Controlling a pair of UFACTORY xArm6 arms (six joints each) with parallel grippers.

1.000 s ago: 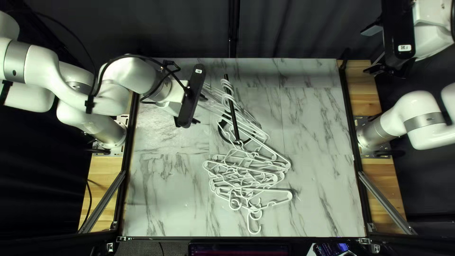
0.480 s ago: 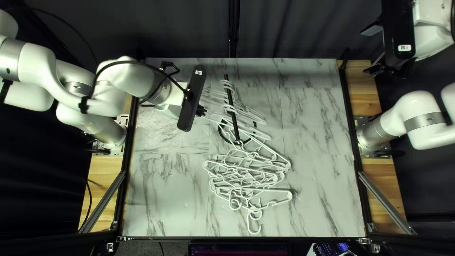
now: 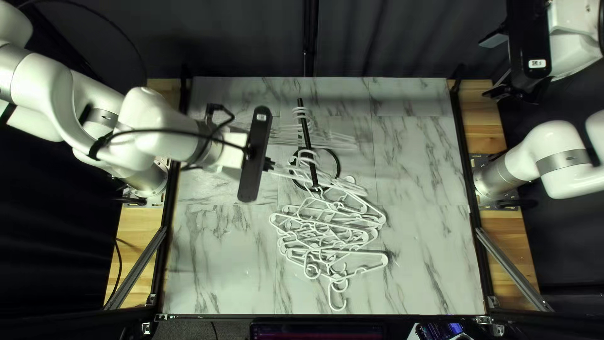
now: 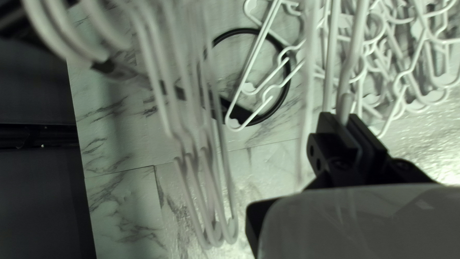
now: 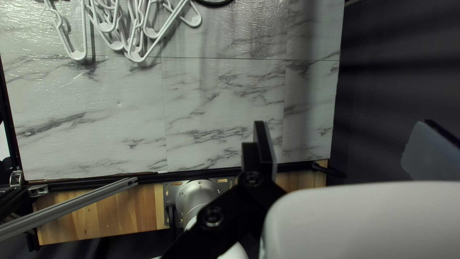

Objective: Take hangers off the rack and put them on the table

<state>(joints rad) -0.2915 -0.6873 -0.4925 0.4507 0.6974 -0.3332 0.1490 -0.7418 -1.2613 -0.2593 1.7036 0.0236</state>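
Black ring-footed pole rack (image 3: 306, 129), one. Left gripper (image 4: 341, 117): pinched on white plastic hanger (image 4: 346, 102), newly shifted to rack's near side, parting from its hung row (image 3: 330, 136) (unloading advances, I'd judge). Right gripper (image 5: 344, 123): spread wide.
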